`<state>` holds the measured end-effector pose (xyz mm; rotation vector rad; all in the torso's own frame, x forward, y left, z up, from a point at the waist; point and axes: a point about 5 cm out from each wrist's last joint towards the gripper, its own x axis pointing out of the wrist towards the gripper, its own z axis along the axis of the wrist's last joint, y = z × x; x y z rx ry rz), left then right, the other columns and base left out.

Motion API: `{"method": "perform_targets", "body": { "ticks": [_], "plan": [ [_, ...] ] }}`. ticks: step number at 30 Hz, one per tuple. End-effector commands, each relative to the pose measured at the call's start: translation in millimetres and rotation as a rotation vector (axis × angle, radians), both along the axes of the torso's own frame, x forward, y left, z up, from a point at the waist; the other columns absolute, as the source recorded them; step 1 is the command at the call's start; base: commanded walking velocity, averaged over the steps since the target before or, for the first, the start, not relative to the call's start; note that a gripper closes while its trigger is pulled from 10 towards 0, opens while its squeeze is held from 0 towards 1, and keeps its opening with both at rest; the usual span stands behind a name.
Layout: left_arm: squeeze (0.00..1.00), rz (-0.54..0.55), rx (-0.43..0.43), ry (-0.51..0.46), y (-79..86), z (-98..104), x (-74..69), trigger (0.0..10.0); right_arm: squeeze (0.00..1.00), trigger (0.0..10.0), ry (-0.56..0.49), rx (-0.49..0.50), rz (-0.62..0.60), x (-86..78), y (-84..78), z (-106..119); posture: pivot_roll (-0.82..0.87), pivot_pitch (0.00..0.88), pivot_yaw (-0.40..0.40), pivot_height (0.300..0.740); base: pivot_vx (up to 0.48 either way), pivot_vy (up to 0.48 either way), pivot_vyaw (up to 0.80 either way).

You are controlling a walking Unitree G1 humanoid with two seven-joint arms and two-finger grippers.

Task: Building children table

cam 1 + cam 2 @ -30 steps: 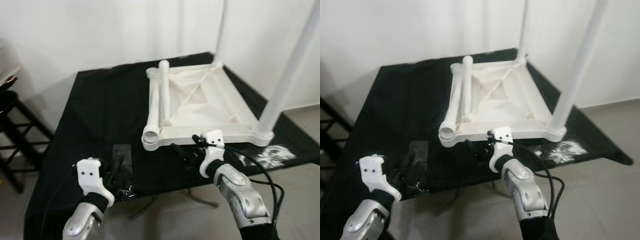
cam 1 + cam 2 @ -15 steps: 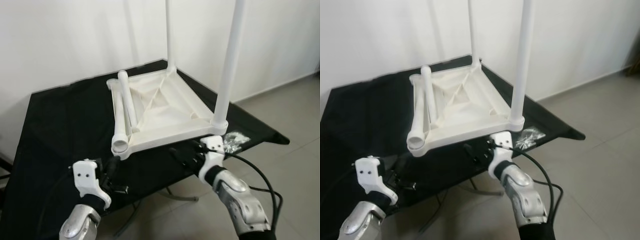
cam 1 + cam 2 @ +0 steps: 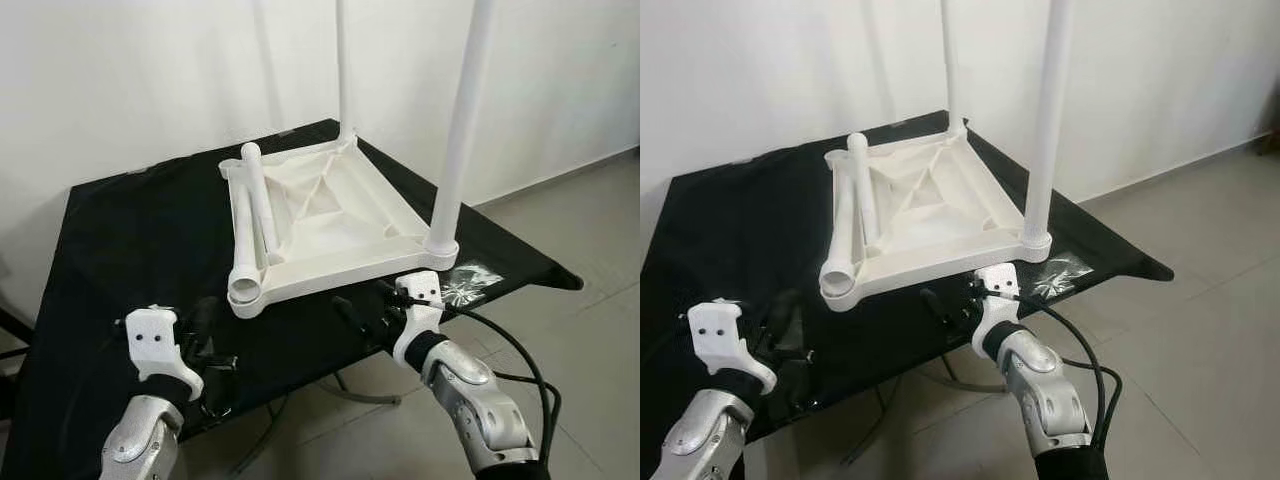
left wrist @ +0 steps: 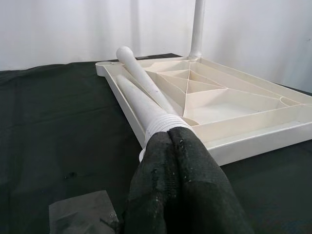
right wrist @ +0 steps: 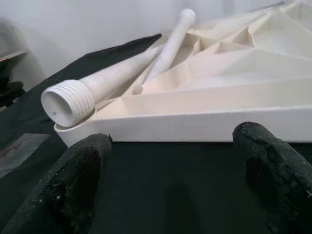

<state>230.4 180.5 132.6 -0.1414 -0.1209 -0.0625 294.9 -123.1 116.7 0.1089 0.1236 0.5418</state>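
The white children's table top lies upside down on the black-covered table. Two white legs stand upright in it, one at the far corner and one at the near right corner. Two loose legs lie along its left side, the threaded end of one pointing at me. My right gripper hovers open just before the top's near edge, fingers apart with nothing between them. Raised above the table's near left, my left gripper is shut, its fingers pressed together and aimed at the loose legs.
A clear bag of small hardware lies on the cloth by the near right corner. A flat clear plastic piece lies near the left gripper. A white wall is behind; grey tiled floor extends to the right.
The camera swung over the last second, so the whole scene shifted. My left arm has barely moved. The right gripper keeps its place before the top's edge.
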Motion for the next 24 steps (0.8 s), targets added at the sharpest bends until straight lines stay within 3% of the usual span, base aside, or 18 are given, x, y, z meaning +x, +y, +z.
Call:
{"method": "perform_targets", "body": {
  "ticks": [1,12,13,24],
  "plan": [
    [0.0,0.016,0.01,0.019,4.0,-4.6,-0.3,10.0,0.0,10.0,-0.04,0.0,0.039,1.5,7.1,6.7,-0.09,0.0,0.085,0.74,0.0,0.0,0.0],
    [0.0,0.036,-0.042,0.003,6.6,-4.9,2.0,10.0,0.0,10.0,-0.077,-0.005,0.06,9.6,8.1,12.4,-0.08,0.0,0.075,0.74,0.0,0.0,0.0],
    [1.0,0.032,-0.05,-0.002,6.1,-4.8,1.8,10.0,0.0,10.0,-0.075,-0.002,0.061,9.6,7.8,12.1,-0.08,0.0,0.075,0.74,0.0,0.0,0.0],
    [1.0,0.023,-0.06,0.002,4.7,-6.4,4.2,10.0,0.0,10.0,-0.07,0.019,0.065,10.6,6.4,11.1,-0.09,0.0,0.076,0.74,0.0,0.0,0.0]
  ]
}}
